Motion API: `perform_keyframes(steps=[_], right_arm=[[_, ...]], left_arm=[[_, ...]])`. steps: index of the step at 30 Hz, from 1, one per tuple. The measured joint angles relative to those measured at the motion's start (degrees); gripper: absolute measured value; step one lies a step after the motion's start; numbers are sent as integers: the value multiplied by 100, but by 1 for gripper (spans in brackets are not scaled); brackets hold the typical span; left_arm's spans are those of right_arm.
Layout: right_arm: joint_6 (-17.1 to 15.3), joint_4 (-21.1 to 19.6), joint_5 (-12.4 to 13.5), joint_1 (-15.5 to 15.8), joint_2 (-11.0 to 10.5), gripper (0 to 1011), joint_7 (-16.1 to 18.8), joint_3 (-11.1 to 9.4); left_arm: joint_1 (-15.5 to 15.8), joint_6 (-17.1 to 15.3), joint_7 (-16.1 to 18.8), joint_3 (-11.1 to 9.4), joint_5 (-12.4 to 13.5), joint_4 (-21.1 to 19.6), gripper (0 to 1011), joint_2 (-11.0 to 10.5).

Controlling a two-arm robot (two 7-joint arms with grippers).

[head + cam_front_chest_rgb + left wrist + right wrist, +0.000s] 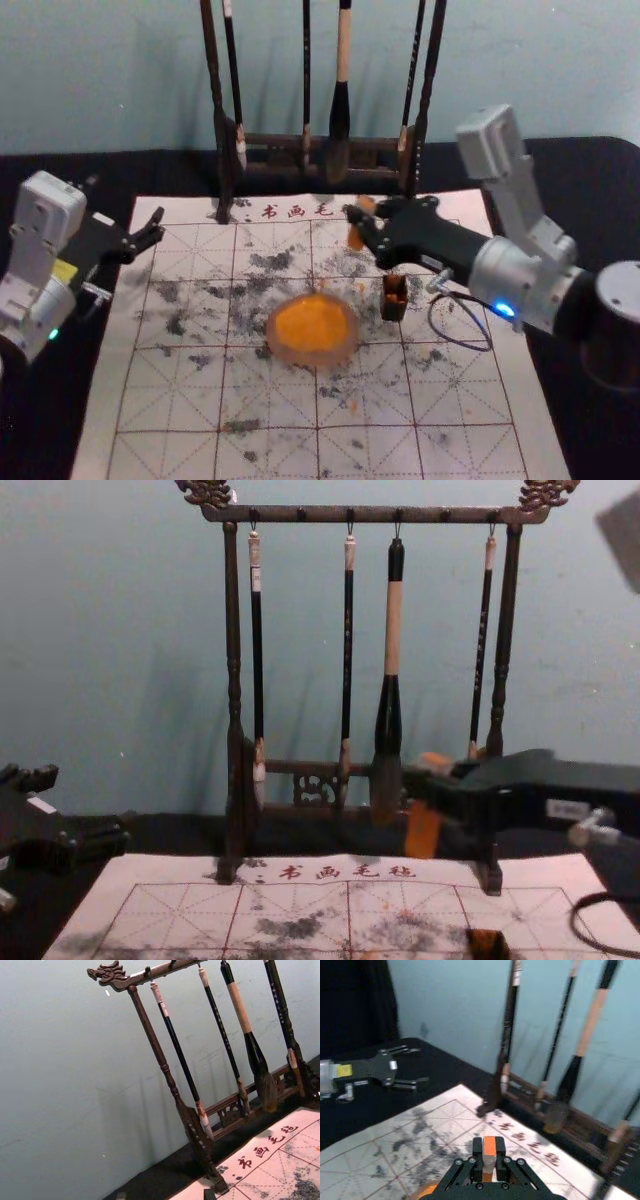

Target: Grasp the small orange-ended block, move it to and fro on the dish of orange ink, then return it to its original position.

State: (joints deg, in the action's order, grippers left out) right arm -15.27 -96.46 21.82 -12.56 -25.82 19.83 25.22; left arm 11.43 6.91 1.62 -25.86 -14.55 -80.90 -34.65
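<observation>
In the head view my right gripper [364, 218] is above the mat's far part, shut on the orange-ended block [356, 238]. The right wrist view has the block [489, 1152] upright between the fingertips of that gripper [489, 1155], its orange top end showing. In the chest view the block [423, 830] hangs clear of the mat. The round dish of orange ink [313, 328] lies nearer the body than the gripper and to its left. My left gripper [152, 232] stays idle at the mat's far left, open and holding nothing; its fingertips [165, 1195] edge into the left wrist view.
A small dark box [395, 298] with orange inside stands right of the dish. Behind the mat [270, 420] rises a wooden brush rack [233, 680] with several hanging brushes, close to my right gripper. A cable [462, 338] loops beneath the right arm.
</observation>
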Motion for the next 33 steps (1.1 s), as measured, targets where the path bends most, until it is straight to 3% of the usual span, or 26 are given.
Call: perform_keyframes(steps=[8, 14, 33], right_arm=[[60, -362, -205, 558, -82, 110, -458, -329], [-8, -474, -237, 859, -80, 110, -553, -480], [-337, -189, -412, 907, 140, 110, -406, -554]], left_arm=[[0, 0, 0, 0, 0, 0, 1001, 0], [0, 0, 0, 0, 0, 0, 1001, 0], [0, 0, 0, 0, 0, 0, 1001, 0]])
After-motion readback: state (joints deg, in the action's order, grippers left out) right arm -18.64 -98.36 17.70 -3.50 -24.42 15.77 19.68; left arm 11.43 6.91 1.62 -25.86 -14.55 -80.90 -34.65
